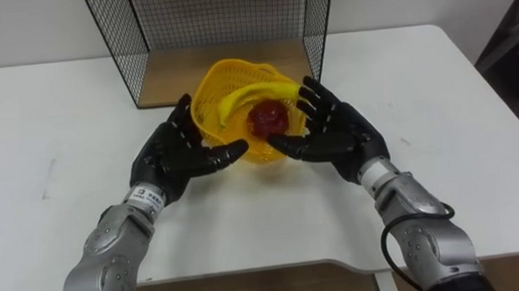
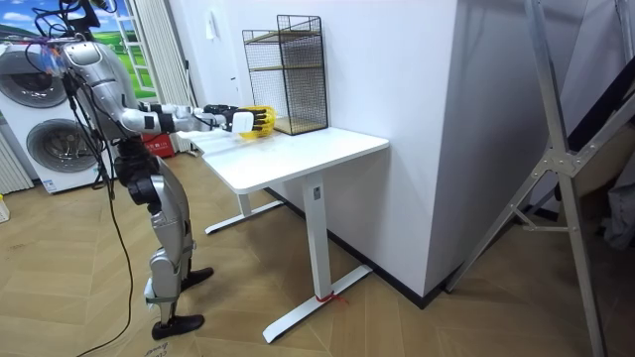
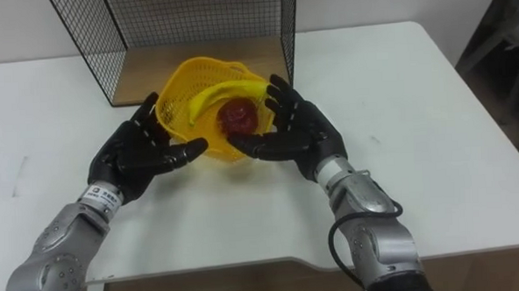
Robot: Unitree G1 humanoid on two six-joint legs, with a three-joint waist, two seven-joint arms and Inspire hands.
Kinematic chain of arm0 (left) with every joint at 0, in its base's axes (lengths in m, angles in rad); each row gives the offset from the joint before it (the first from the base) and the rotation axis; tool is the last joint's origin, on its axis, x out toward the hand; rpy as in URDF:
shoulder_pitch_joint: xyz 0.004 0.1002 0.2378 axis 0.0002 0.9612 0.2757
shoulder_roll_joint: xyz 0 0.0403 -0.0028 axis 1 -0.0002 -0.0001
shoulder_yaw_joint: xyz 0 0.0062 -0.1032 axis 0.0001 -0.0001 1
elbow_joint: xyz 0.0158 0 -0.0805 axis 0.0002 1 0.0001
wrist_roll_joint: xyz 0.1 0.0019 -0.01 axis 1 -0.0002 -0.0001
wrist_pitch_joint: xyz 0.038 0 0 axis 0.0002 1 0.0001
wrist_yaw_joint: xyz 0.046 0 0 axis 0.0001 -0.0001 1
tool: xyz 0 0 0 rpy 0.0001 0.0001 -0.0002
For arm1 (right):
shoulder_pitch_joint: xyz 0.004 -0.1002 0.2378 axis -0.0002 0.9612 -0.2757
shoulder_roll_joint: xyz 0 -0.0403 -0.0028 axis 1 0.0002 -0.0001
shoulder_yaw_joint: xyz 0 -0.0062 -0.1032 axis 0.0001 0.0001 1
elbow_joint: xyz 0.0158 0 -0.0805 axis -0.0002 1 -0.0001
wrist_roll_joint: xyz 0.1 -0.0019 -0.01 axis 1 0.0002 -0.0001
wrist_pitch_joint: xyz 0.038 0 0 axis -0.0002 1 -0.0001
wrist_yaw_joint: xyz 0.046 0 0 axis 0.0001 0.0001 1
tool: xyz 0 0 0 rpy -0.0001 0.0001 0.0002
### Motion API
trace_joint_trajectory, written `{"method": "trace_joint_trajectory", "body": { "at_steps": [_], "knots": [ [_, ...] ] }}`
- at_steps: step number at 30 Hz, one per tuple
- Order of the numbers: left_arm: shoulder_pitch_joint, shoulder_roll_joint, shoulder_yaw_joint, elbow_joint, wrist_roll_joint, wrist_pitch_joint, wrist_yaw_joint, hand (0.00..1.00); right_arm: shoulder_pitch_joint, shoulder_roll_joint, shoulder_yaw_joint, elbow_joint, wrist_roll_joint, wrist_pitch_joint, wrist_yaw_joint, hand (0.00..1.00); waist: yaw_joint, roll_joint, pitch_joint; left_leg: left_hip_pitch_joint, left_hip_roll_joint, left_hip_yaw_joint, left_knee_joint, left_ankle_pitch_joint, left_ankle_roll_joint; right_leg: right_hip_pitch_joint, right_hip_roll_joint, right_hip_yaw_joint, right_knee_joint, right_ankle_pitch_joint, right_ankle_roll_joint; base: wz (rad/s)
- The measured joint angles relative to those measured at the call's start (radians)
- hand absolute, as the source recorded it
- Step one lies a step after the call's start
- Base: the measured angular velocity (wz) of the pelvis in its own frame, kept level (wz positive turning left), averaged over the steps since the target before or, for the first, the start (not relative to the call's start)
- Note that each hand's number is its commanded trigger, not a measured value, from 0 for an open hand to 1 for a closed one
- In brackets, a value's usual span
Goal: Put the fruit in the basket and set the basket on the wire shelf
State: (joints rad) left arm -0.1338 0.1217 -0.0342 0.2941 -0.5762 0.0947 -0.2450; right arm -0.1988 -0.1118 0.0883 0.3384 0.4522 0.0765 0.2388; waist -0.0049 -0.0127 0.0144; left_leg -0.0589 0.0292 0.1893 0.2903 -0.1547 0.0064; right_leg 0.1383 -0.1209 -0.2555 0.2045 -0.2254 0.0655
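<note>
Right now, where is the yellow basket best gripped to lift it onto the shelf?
By its two opposite side walls, one robot hand from each side. The yellow basket is round and open-topped, and banana and red fruit fill its middle. The left robot hand and right robot hand flank it, open.

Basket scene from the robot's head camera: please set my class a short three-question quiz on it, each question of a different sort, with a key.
1. True or false: the yellow basket is empty.
2. What lies beside the banana? A: a red fruit. B: a green pear. C: a cup.
3. Fill in: the left hand and the right hand flank the basket, both ____ (open or shut).
Key: 1 false; 2 A; 3 open.
</note>
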Motion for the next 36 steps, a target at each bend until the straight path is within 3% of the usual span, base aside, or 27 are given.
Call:
{"method": "trace_joint_trajectory", "body": {
  "at_steps": [7,17,26,36],
  "knots": [
    [-0.001,-0.033,-0.004,0.0,0.023,-0.025,0.002,0.0,0.001,0.007,0.017,0.023,0.001,-0.003,-0.008,0.0,0.007,-0.01,0.0052,0.004,0.0,0.0,0.001,0.0,0.0,0.005,0.001,0.002,-0.001,0.0,0.0,0.0],
    [0.0,-0.034,-0.022,0.001,0.02,-0.032,0.017,0.0,0.001,0.019,0.045,0.035,0.072,-0.025,-0.078,0.0,0.011,-0.009,0.0056,0.003,0.0,0.001,0.003,0.0,0.0,0.006,0.0,0.001,0.0,0.001,0.001,0.0],
    [0.0,-0.039,-0.03,0.008,0.02,-0.032,0.019,0.0,0.001,0.026,0.052,0.028,0.071,-0.026,-0.121,0.0,0.014,0.006,-0.0007,0.007,0.0,0.002,0.0,0.0,0.0,0.005,0.0,0.002,0.001,0.001,0.001,0.0],
    [0.0,-0.041,-0.038,0.021,0.02,-0.034,0.038,0.0,0.001,0.025,0.076,-0.013,0.059,-0.023,-0.168,0.0,0.013,0.002,-0.0009,0.002,0.0,0.003,-0.001,0.0,0.0,0.0,0.0,0.004,0.001,0.001,0.001,0.0]
  ]
}}
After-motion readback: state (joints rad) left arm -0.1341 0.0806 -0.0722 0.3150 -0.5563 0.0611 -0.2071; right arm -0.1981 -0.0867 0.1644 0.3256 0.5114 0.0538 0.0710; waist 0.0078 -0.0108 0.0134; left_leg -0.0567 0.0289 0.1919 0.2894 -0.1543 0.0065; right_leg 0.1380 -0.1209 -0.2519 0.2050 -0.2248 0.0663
